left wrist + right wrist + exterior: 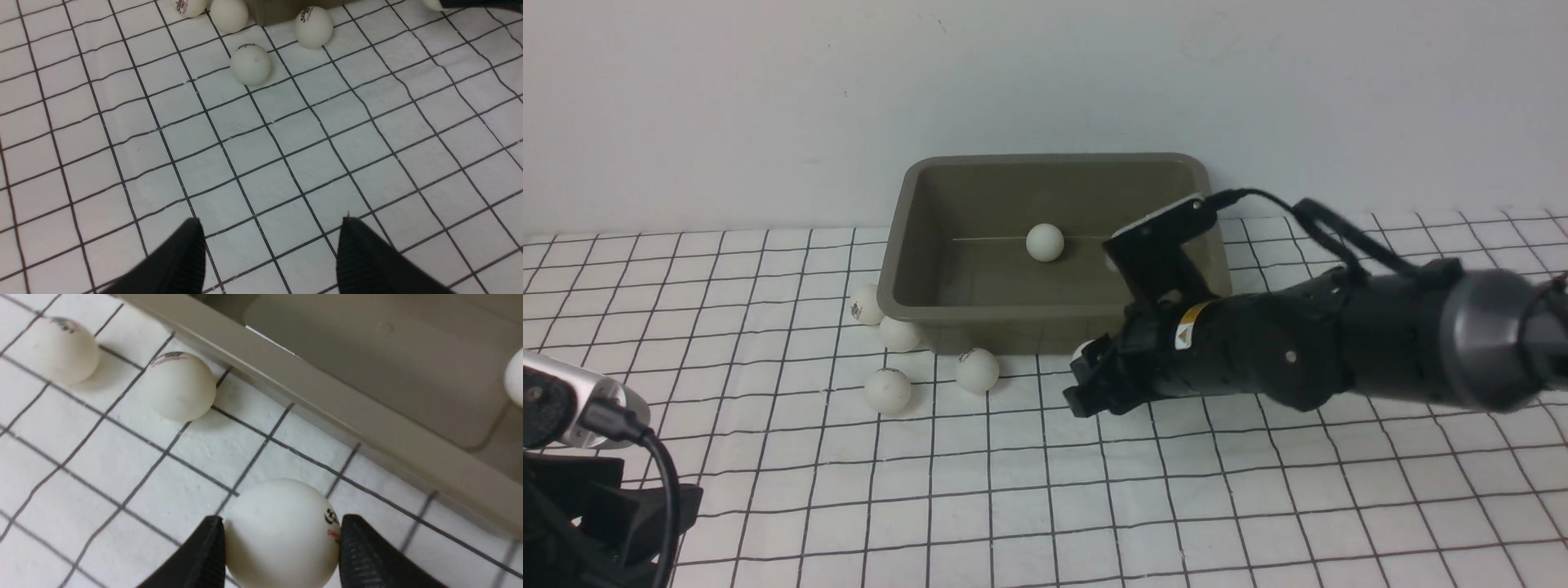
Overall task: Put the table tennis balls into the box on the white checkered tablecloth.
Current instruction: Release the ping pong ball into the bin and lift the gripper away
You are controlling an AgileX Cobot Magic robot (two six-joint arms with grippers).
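Left gripper [270, 222], nearest the lens in its own wrist view, stands with jaws wide apart and nothing between them, above the white checkered tablecloth [286, 163]. Four loose table tennis balls [250, 64] lie well ahead of its fingertips, close to the olive-grey box [1054, 161]. The front view shows only this arm's housing and cable, not the jaw gap.

Right gripper [282, 519] is clamped on the gripped ball [282, 547], with one finger against each side, just short of the box's near wall. That ball is lifted off the cloth. Only the right wrist view shows this grip; in the front view the arm hides all but a sliver of the ball.

Beyond the right fingertips, a boxed ball [1045, 242] lies on the box floor. The front view shows a further white sliver behind the right wrist camera. The right wrist view shows one ball inside the box at its frame edge.
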